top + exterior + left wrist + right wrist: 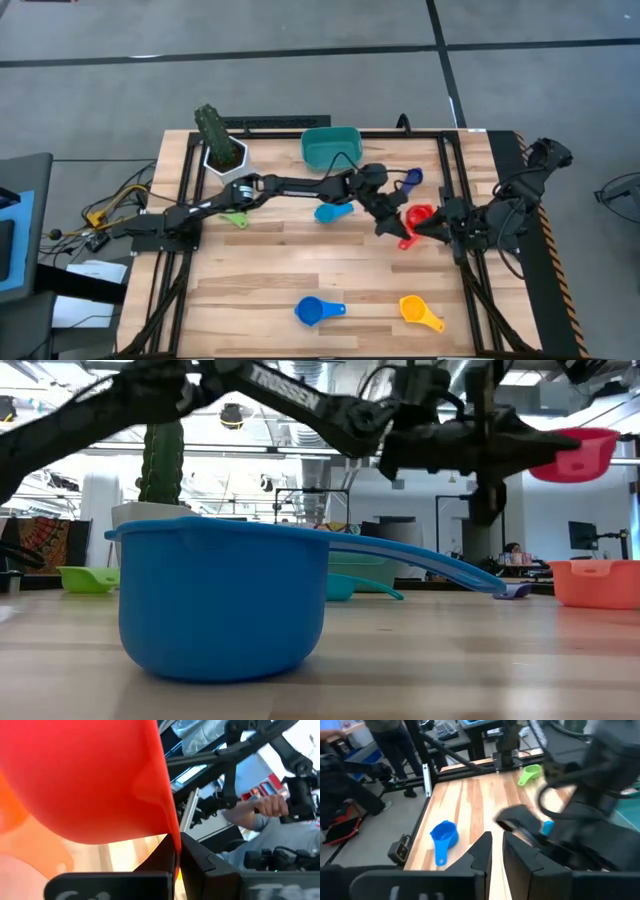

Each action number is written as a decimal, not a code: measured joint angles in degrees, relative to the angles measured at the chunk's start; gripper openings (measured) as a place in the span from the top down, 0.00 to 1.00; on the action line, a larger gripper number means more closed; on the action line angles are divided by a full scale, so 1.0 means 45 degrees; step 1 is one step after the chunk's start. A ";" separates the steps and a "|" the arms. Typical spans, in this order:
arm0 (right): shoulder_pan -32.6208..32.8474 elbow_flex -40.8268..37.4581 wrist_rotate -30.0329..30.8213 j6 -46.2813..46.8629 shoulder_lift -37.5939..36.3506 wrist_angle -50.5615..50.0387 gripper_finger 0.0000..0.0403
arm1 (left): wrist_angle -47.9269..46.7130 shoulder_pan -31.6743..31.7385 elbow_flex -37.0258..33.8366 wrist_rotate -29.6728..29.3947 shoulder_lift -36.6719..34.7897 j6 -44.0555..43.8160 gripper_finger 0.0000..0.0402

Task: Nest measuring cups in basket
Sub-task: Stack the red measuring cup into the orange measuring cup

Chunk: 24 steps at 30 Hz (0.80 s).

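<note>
My left gripper (392,226) reaches across the table from the left and is shut on a red measuring cup (418,217), which hangs high above the table in the low view (580,455). My right gripper (427,230) stands just right of that cup; its fingers (495,847) are a narrow gap apart with nothing between them. The teal basket (330,147) rests on its base at the far middle. Other cups lie on the table: light blue (333,211), dark blue (412,178), green (235,219), blue (318,311), yellow-orange (420,312). My left gripper pinches the red cup's thin flat handle (174,851) between its two fingers, which come in level from the table's left. The bowl (85,775) sits just beyond the fingertips. The cup is lifted clear of the table, roughly upright with its rim up.
A white pot with a green plant (222,147) stands left of the basket. Black rails (448,180) run along the table's sides. The near blue cup (220,600) fills the low view's front. A person (270,815) stands beyond the table.
</note>
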 joint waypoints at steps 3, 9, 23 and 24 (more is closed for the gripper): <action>0.0317 0.0000 0.0471 0.0019 -0.0005 0.0041 0.84 | -0.0031 0.0147 0.0951 0.0083 0.0871 -0.0434 1.00; 0.0607 0.0000 0.0916 0.0025 -0.0005 0.0053 0.84 | -0.0193 0.0482 0.1305 -0.0202 0.1597 -0.0729 1.00; 0.0614 0.0000 0.1340 0.0165 0.0000 0.0048 0.84 | -0.0783 0.0550 0.1170 -0.0425 0.1592 0.1864 1.00; 0.0614 0.0000 0.1340 0.0222 0.0000 0.0048 0.84 | -0.0872 0.0520 0.1170 -0.0264 0.1592 0.2016 1.00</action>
